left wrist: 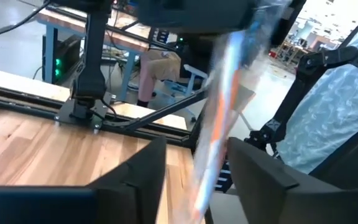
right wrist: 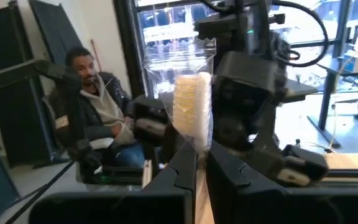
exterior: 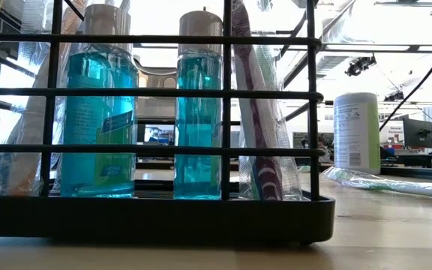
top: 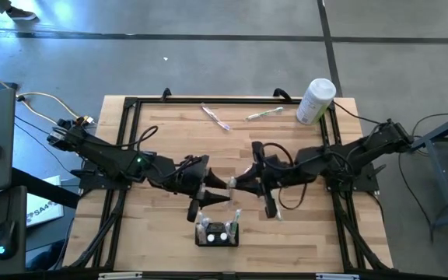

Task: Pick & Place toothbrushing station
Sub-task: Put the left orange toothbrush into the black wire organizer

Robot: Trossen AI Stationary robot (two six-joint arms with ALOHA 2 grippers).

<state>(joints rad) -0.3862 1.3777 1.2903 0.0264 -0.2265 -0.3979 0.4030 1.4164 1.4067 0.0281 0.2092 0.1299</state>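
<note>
Right gripper (right wrist: 201, 165) has its fingers pinched narrow on the head end of a wrapped toothbrush (right wrist: 192, 106), which stands up between them in the right wrist view; left gripper (left wrist: 194, 177) faces it at the middle of the table (top: 302, 233), its fingers spread apart around the same packet without pressing on it, so the hand-over looks complete on the right arm's side. Seen from above, the two grippers meet nose to nose just behind the toothbrushing station (top: 217, 232); that low black rack sits at the near edge of the table, already holding two blue bottles (exterior: 198, 112) and wrapped brushes. From the right gripper (top: 243, 181), the station lies toward the near edge and a little toward the left arm; its long axis runs across the table; both arms are about equally close. Behind the station, well apart from it, lie two more wrapped toothbrushes (top: 216, 117) and a white canister (top: 315, 101).
</note>
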